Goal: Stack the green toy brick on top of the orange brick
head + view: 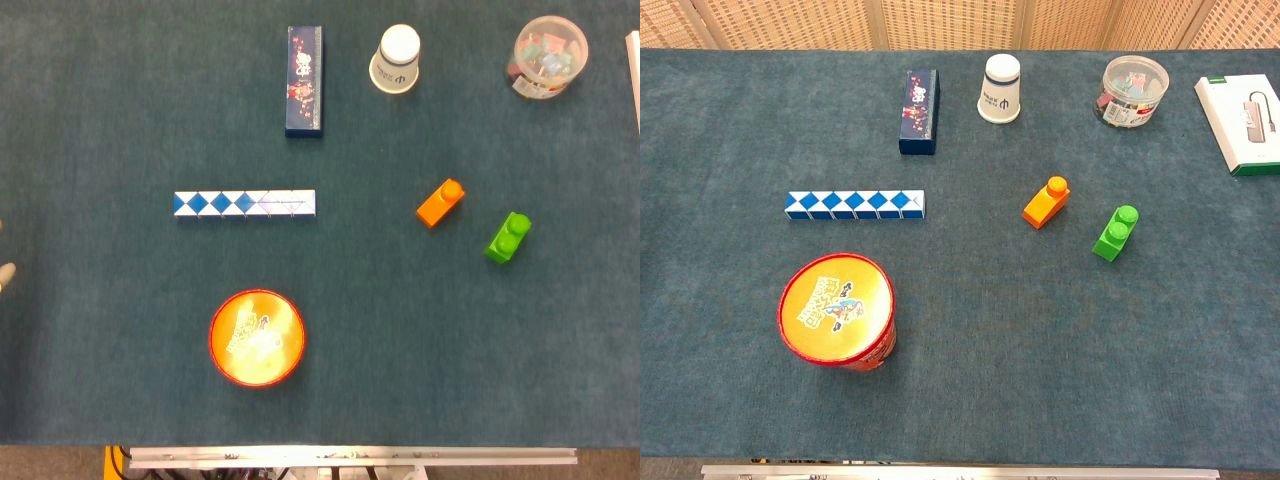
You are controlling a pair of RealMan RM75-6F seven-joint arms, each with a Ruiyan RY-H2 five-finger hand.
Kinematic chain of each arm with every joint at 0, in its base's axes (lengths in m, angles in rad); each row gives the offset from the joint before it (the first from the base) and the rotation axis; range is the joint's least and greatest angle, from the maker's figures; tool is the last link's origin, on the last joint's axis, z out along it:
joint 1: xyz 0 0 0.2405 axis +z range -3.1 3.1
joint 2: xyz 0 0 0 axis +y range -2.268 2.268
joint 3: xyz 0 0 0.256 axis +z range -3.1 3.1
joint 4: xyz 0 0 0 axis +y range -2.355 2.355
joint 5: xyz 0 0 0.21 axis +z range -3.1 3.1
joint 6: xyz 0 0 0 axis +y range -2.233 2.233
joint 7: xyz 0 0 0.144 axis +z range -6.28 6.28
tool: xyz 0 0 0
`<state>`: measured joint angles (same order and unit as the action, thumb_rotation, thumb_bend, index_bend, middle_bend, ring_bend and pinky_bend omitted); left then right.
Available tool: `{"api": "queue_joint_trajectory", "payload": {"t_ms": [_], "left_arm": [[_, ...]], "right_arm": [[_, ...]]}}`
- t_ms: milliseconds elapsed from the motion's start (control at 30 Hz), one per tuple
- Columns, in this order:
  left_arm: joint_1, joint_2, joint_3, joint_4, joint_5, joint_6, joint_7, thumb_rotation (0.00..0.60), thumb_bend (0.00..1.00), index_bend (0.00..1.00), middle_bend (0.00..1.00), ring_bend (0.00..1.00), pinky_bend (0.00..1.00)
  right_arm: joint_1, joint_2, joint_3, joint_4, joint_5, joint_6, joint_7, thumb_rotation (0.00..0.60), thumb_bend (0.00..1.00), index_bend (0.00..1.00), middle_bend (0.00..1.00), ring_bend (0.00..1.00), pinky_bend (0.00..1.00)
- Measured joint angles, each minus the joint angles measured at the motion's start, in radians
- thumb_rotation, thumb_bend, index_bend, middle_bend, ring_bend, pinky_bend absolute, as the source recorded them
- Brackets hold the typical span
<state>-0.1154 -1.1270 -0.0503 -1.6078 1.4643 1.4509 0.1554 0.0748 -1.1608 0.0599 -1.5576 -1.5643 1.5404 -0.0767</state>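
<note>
The green brick [508, 238] lies on the blue table cover [100, 120], just beside the orange brick [441, 202], at about 4 o'clock from it; the two do not touch. Both bricks lie slanted, not square to the table edge.

Of the hands, only a small pale tip shows at the left border of the head view, perhaps part of the left hand [6, 274]; I cannot tell if its fingers are apart or together. The right hand is in neither view. So nothing holds the green brick yet, and I judge that the task is not begun.

Several things can go wrong from here. The bricks are near each other, so wide fingers that reach for the green one can push the orange one and turn it. The orange brick shows only one stud on its higher end and a sloped lower part, so the green brick can sit tilted or slide off if it is not lined up with the stud. Pressing down off-centre can also tip the orange brick.
</note>
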Motion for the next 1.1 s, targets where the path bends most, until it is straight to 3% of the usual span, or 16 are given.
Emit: {"api": "queue_joint_trajectory", "payload": {"t_ms": [633,1100], "left_arm": [[0.003,0.003,0.006,-0.009,-0.015,-0.008,-0.003,0.6,0.06,0.49,0.47,0.33,0.4],[0.021,0.024,-0.001,-0.03,-0.015,0.031,-0.009,0.6,0.06,0.49,0.48,0.34,0.4]], "right_arm": [[0.016,0.008,-0.017,-0.01,-0.041,-0.022,0.007,0.6,0.47,0.32,0.28,0.24,0.41],[0.158,0.06,-0.049,-0.059,-0.101,-0.256,-0.034,0.6,0.47,0.34,0.28,0.17,0.29]]}}
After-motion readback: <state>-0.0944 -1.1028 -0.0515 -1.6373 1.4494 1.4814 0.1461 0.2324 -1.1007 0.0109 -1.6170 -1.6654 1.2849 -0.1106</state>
